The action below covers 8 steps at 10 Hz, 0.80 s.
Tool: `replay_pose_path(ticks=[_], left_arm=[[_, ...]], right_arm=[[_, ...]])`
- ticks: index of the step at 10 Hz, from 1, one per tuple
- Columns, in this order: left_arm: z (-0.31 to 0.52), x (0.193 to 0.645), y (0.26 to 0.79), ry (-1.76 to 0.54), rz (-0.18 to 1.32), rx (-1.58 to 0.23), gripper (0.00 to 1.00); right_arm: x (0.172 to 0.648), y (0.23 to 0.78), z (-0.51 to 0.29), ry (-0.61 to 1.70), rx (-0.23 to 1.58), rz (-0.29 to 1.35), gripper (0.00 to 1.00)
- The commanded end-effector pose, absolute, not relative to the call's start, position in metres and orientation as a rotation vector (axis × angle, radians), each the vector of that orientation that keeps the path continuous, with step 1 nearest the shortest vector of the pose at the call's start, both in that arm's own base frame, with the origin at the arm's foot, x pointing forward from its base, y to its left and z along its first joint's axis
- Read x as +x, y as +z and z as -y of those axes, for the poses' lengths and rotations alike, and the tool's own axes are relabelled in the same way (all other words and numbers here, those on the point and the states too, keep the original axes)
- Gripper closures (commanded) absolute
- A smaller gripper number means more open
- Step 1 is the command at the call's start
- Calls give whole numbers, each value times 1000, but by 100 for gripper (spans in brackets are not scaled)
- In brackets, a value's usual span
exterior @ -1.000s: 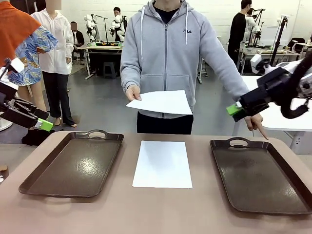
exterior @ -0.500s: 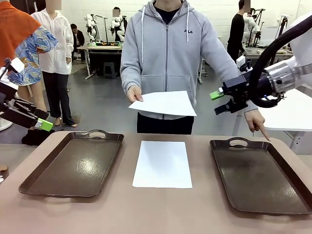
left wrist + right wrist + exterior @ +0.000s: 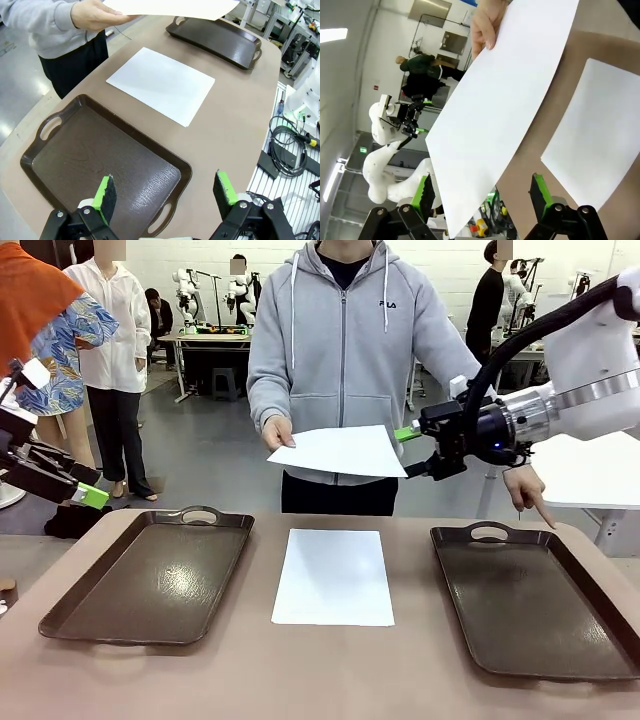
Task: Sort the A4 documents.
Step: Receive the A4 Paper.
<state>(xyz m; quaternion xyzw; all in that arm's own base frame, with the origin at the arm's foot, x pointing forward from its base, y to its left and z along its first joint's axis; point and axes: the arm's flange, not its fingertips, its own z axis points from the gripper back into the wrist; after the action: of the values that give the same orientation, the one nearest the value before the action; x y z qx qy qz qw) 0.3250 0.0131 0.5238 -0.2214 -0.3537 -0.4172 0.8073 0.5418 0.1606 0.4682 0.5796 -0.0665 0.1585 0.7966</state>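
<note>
Front view: the grey hoodie (image 3: 340, 350) across from me reads "FILA"; a lying sheet (image 3: 334, 576) rests on the brown table (image 3: 300, 680), between the left tray (image 3: 150, 580) and the right tray (image 3: 530, 600); above it a hand (image 3: 277, 430) offers a held sheet (image 3: 335, 450); my right gripper (image 3: 409, 452) stands spread at its edge; my left gripper (image 3: 88, 498) hangs far left; grey workshop floor lies beyond. Left wrist view: my fingers (image 3: 105, 192) are spread over the left tray. Right wrist view: my fingers (image 3: 425, 195) are spread, with the held sheet's corner just before them, unpinched.
</note>
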Motion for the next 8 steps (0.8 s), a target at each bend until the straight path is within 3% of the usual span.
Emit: replay_pose_path(ticks=[1, 8], left_arm=[[-16, 326, 522, -908, 767, -488, 0], [-16, 326, 522, -908, 767, -488, 0]], right_arm=[[561, 466, -168, 262, 1291, 104, 0], [593, 446, -196, 153, 1350, 28, 0]])
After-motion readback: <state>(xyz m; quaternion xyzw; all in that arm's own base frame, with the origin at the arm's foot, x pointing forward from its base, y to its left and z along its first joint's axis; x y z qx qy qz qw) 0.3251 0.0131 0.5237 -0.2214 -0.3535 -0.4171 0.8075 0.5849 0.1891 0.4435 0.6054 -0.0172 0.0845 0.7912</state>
